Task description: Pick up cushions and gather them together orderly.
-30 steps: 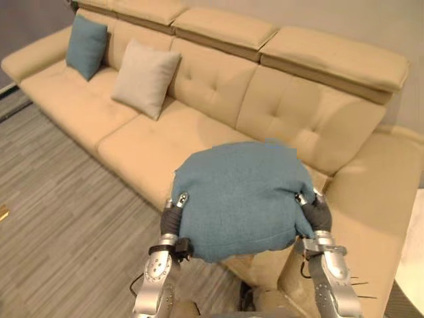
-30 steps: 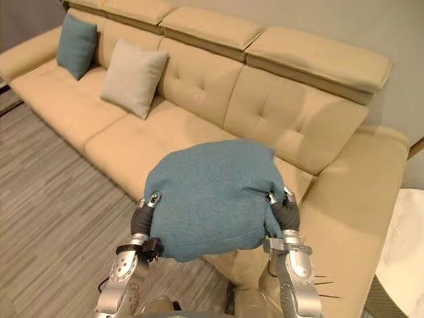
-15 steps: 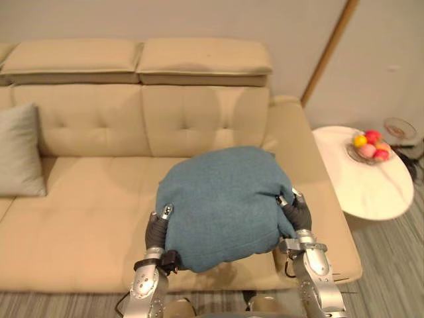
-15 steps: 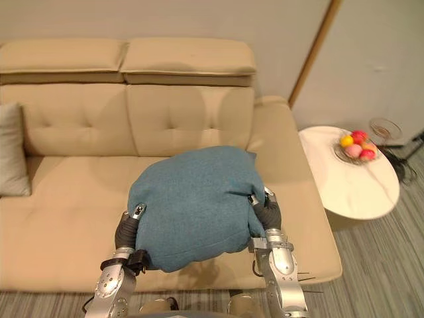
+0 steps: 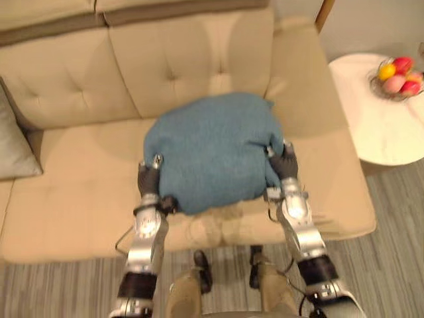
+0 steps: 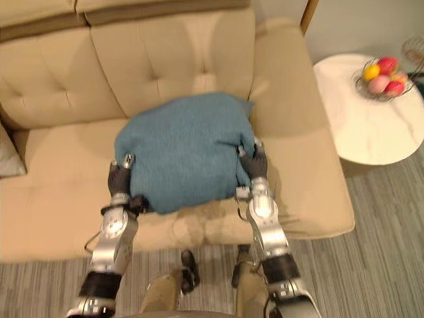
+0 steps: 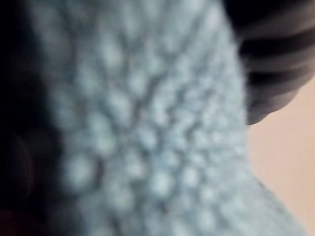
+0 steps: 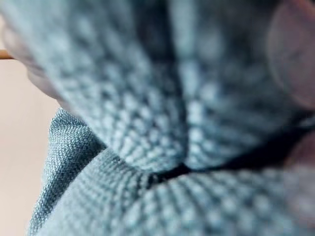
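Carrying a teal cushion (image 5: 209, 149) low over the right-hand seat of a beige sofa (image 5: 79, 195), near the end of the transport step of the gathering job. Gripping it from both sides, with the left hand (image 5: 148, 180) at its near left edge and the right hand (image 5: 285, 164) at its right edge. Curling the fingers (image 5: 157, 160) into the cloth and puckering it, matching the bunched weave seen close up in the right wrist view. Holding it just clear of the seat or barely brushing it, hard to tell which. Facing a grey cushion (image 5: 12, 142) propped against the backrest at the left edge of the scene, well apart from the load. Working beside a round white surface (image 5: 387, 129) bearing a fruit bowl (image 5: 397, 69), off to the right past the armrest. Probably calling next for setting the load down straight ahead on the right-hand seat by the armrest, and loosening both hands as soon as it rests there, avoiding a slump or a roll off the near edge.
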{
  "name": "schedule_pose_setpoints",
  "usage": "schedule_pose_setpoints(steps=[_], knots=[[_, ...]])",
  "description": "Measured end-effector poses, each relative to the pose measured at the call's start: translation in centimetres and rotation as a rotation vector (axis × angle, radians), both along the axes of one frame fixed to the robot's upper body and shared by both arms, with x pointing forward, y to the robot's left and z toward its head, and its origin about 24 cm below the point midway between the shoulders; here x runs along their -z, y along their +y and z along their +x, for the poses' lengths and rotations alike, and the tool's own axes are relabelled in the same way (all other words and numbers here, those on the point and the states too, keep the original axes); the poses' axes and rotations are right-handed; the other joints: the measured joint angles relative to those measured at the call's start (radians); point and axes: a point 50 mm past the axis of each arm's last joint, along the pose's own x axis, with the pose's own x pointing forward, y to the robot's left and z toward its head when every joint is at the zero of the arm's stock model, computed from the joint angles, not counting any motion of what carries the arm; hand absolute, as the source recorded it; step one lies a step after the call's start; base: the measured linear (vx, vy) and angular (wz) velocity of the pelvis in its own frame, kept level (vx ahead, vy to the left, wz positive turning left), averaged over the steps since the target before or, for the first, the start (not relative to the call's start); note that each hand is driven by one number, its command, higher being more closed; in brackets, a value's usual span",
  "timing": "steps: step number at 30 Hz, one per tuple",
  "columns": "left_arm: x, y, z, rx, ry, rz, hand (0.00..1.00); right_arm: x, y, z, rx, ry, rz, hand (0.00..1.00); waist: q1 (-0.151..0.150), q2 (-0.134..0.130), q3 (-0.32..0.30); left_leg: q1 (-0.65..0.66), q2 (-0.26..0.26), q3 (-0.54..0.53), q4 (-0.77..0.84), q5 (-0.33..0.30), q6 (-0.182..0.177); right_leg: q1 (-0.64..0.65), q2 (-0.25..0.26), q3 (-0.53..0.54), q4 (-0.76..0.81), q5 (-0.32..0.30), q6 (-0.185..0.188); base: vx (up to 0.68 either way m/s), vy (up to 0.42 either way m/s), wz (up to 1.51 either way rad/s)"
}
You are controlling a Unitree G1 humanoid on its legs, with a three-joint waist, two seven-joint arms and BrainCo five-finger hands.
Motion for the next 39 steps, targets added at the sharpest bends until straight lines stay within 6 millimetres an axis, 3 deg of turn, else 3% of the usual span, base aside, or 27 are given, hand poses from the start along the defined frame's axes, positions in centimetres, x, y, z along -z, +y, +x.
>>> schedule_pose_setpoints(steps=[2, 3, 5, 6, 8, 9, 11, 15, 21, 24, 27, 29, 34, 39], knots=[[-5.5, 0.0, 2.3, -0.031, -0.157, 0.034, 1.0, -4.4, 0.4, 1.3, 0.051, -0.124, 0.03, 1.0, 0.011, 0.0, 0.041, -0.056, 0.0, -0.016, 0.027, 0.007, 0.009, -0.044, -0.011, -0.016, 0.021, 0.005, -0.003, -0.16, -0.048, 0.22], [-6.9, -0.1, 2.8, -0.034, -0.195, 0.041, 1.0, -5.5, 0.3, 1.5, 0.067, -0.158, 0.043, 1.0, 0.019, -0.001, 0.041, -0.074, 0.0, -0.017, 0.03, 0.009, 0.011, -0.06, -0.015, -0.017, 0.025, 0.008, -0.006, -0.14, -0.03, 0.17], [-13.8, -0.5, 4.4, -0.051, -0.368, 0.1, 1.0, -11.5, 0.3, 2.6, 0.124, -0.32, 0.077, 1.0, 0.025, -0.003, 0.076, -0.126, -0.007, -0.029, 0.029, 0.037, 0.016, -0.096, -0.023, -0.027, 0.004, 0.041, -0.009, -0.11, -0.029, 0.19], [-15.6, -0.6, 4.7, -0.055, -0.408, 0.116, 1.0, -13.1, 0.2, 2.8, 0.138, -0.356, 0.087, 1.0, 0.024, -0.003, 0.08, -0.142, -0.01, -0.035, 0.026, 0.046, 0.019, -0.105, -0.025, -0.032, -0.006, 0.049, -0.009, -0.11, -0.034, 0.3], [-22.4, -1.0, 4.7, -0.076, -0.567, 0.147, 1.0, -18.4, 0.2, 3.1, 0.192, -0.469, 0.145, 1.0, 0.019, -0.003, 0.091, -0.212, -0.022, -0.056, 0.012, 0.077, 0.022, -0.152, -0.031, -0.051, -0.04, 0.082, -0.018, -0.09, -0.029, 0.29], [-23.6, -1.1, 4.6, -0.08, -0.597, 0.151, 0.0, -19.3, 0.2, 3.2, 0.2, -0.483, 0.157, 0.0, 0.019, -0.004, 0.091, -0.228, -0.022, -0.06, 0.013, 0.081, 0.022, -0.162, -0.03, -0.054, -0.046, 0.088, -0.019, -0.06, -0.014, 0.21], [-27.8, -1.4, 4.2, -0.107, -0.676, 0.17, 0.0, -21.7, -0.1, 3.7, 0.243, -0.498, 0.18, 0.0, 0.011, -0.007, 0.099, -0.275, -0.024, -0.078, 0.008, 0.097, 0.02, -0.186, -0.028, -0.07, -0.076, 0.109, -0.025, -0.04, -0.011, 0.19], [-30.3, -1.5, 4.7, -0.128, -0.668, 0.155, 0.0, -23.1, -0.4, 4.8, 0.256, -0.45, 0.21, 0.0, 0.001, -0.01, 0.102, -0.341, -0.025, -0.091, 0.006, 0.108, 0.02, -0.226, -0.024, -0.083, -0.111, 0.134, -0.027, -0.03, -0.008, 0.12], [-29.6, -0.8, 6.0, -0.133, -0.565, 0.119, 0.0, -24.3, -1.7, 4.9, 0.22, -0.436, 0.241, 0.0, -0.003, -0.018, 0.161, -0.416, -0.019, -0.117, 0.006, 0.118, 0.012, -0.276, -0.015, -0.114, -0.133, 0.15, -0.033, -0.02, -0.002, 0.1], [-28.4, -0.5, 6.8, -0.097, -0.51, 0.102, 0.0, -23.4, -1.5, 5.9, 0.176, -0.364, 0.231, 0.0, -0.005, -0.028, 0.178, -0.435, -0.015, -0.119, 0.01, 0.119, 0.011, -0.289, -0.013, -0.122, -0.132, 0.15, -0.033, -0.01, 0.008, 0.04], [-25.5, -0.2, 8.0, -0.064, -0.419, 0.073, 0.0, -22.1, -1.1, 6.6, 0.148, -0.297, 0.205, 0.0, -0.005, -0.028, 0.178, -0.442, -0.01, -0.106, 0.01, 0.119, 0.011, -0.299, -0.013, -0.12, -0.131, 0.155, -0.028, 0.0, 0.014, -0.02], [-21.9, -0.1, 8.9, -0.044, -0.326, 0.071, 0.0, -20.1, -0.7, 7.1, 0.126, -0.248, 0.151, 0.0, -0.004, -0.028, 0.178, -0.442, -0.002, -0.099, 0.011, 0.119, 0.011, -0.3, -0.007, -0.117, -0.131, 0.155, -0.028, -0.01, 0.019, -0.04], [-17.5, 1.1, 9.3, -0.053, -0.221, 0.047, 0.0, -16.6, -0.9, 7.2, 0.101, -0.192, 0.124, 0.0, -0.004, -0.028, 0.178, -0.441, 0.018, -0.09, 0.016, 0.118, 0.011, -0.302, 0.008, -0.103, -0.125, 0.154, -0.026, -0.01, -0.004, -0.07], [-15.6, 2.0, 8.9, -0.066, -0.195, 0.047, 0.0, -15.8, -1.7, 6.7, 0.098, -0.211, 0.1, 0.0, -0.003, -0.028, 0.178, -0.429, 0.035, -0.074, 0.032, 0.118, 0.01, -0.303, 0.017, -0.079, -0.099, 0.14, -0.009, -0.03, -0.022, -0.11]])
